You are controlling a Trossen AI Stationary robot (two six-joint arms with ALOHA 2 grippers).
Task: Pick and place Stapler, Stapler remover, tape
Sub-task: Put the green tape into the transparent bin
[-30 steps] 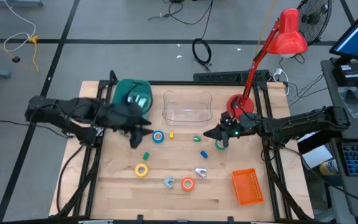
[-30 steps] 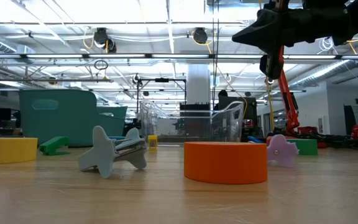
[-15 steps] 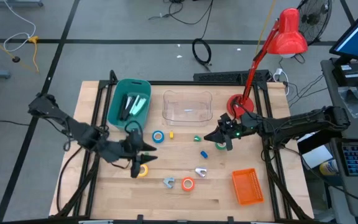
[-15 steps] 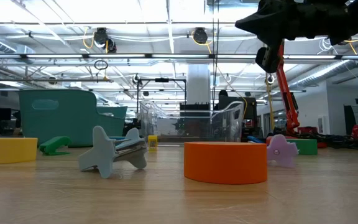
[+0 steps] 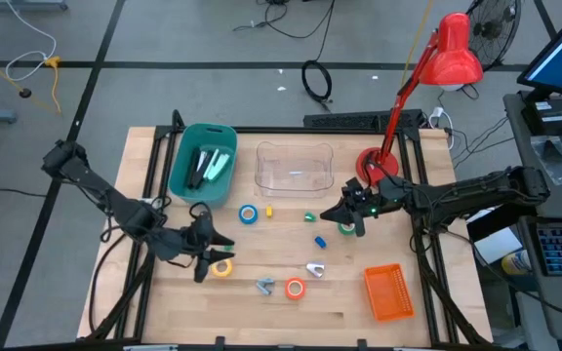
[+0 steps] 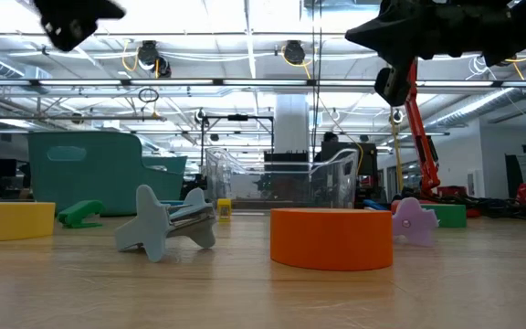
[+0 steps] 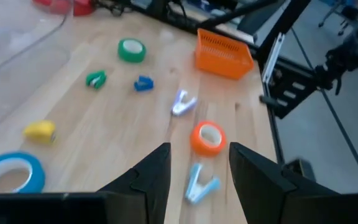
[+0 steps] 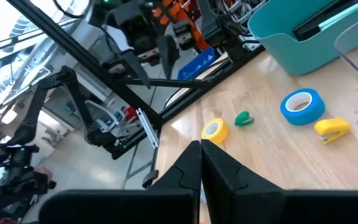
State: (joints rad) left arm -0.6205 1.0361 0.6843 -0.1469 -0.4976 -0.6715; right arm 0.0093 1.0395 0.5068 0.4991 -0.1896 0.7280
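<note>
Yellow ring-shaped tape roll lies flat on the wooden bench, near its left front. Left end effector hovers just beside and above it, fingers parted, holding nothing. Judged step: grasp this roll. Advice: centre one finger over the hollow, one outside the wall, descend straight, close gently. Orange tape roll and pale stapler remover lie near; avoid nudging them. Right end effector waits closed, empty, above the green tape roll.

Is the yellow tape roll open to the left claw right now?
Probably yes. The left claw hangs open right beside the yellow tape roll, and nothing lies on or against the roll; the right claw waits shut, far off.
</note>
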